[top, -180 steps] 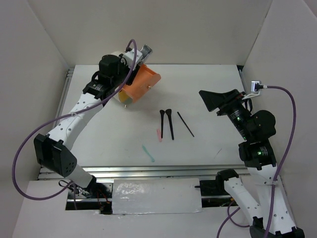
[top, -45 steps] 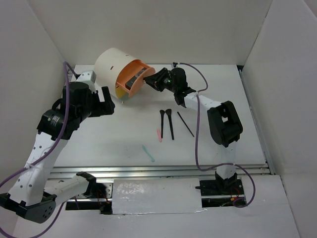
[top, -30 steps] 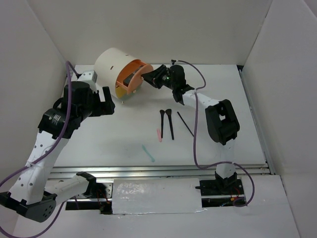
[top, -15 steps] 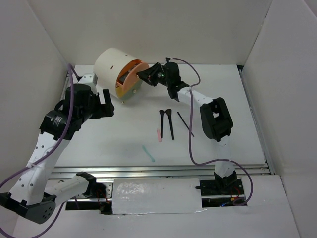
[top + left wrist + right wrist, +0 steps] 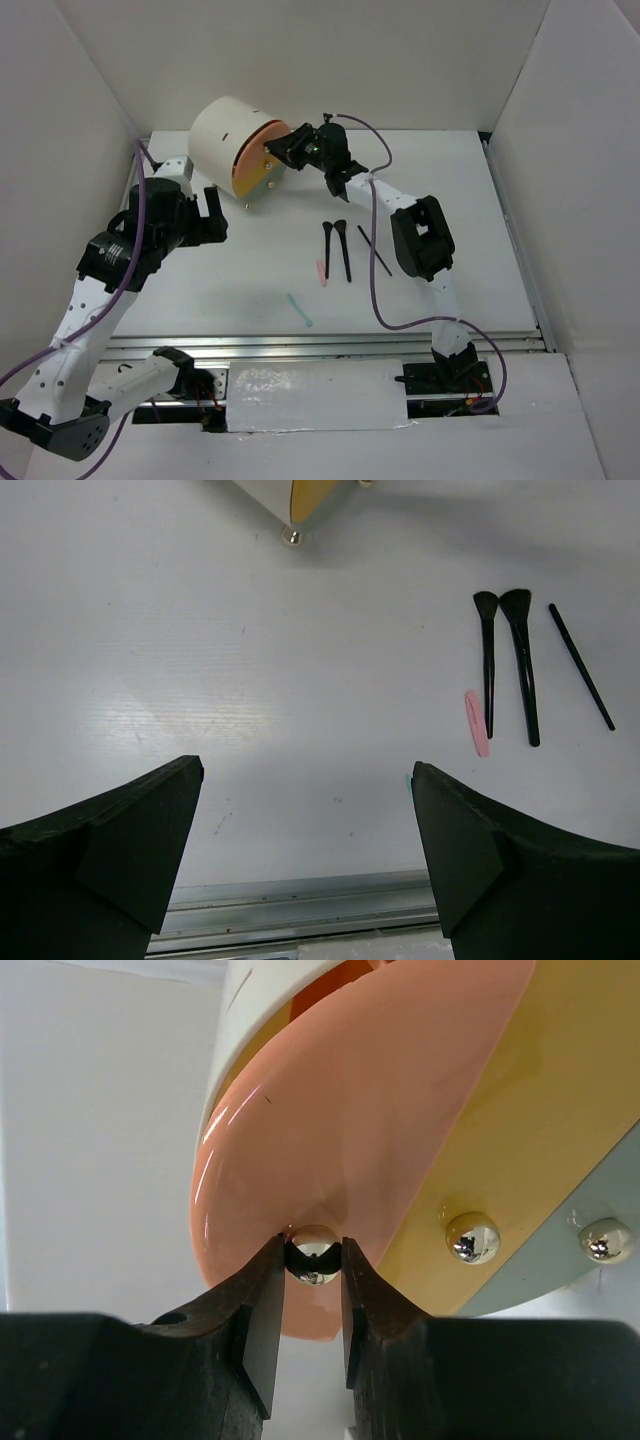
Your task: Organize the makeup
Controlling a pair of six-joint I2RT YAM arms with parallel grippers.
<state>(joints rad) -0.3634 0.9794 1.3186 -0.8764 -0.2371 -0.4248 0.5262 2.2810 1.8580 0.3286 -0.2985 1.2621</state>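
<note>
- White tabletop [image 5: 450, 200] carries everything on my overhead feed.
- Cream cylindrical box [image 5: 222, 132] lies on its side at the far left corner of the tabletop. Its orange front [image 5: 256, 165] faces the middle and is almost shut against the cream shell. My right wrist feed shows a narrow gap at the upper rim.
- Left gripper [image 5: 213, 215] hangs over the left side of the tabletop, nearer to me than the box. Its jaws are spread wide and hold nothing; my left wrist feed shows only bare surface between the fingers.
- Right gripper [image 5: 313, 1262] reaches across to the box, its jaws pinched on the small shiny knob [image 5: 313, 1254] in the middle of the orange front.
- Two black brushes lie side by side in the middle of the tabletop, flared tips toward the far edge: the left brush [image 5: 329, 245] and the longer right brush [image 5: 345, 252].
- Thin black stick [image 5: 375, 250] lies on a slant just right of the brushes, apart from them.
- Teal stick [image 5: 299, 309] lies alone toward the near edge, left of the brushes.
- Pink stick [image 5: 322, 271] lies just beside the handle end of the left brush, on its left.
</note>
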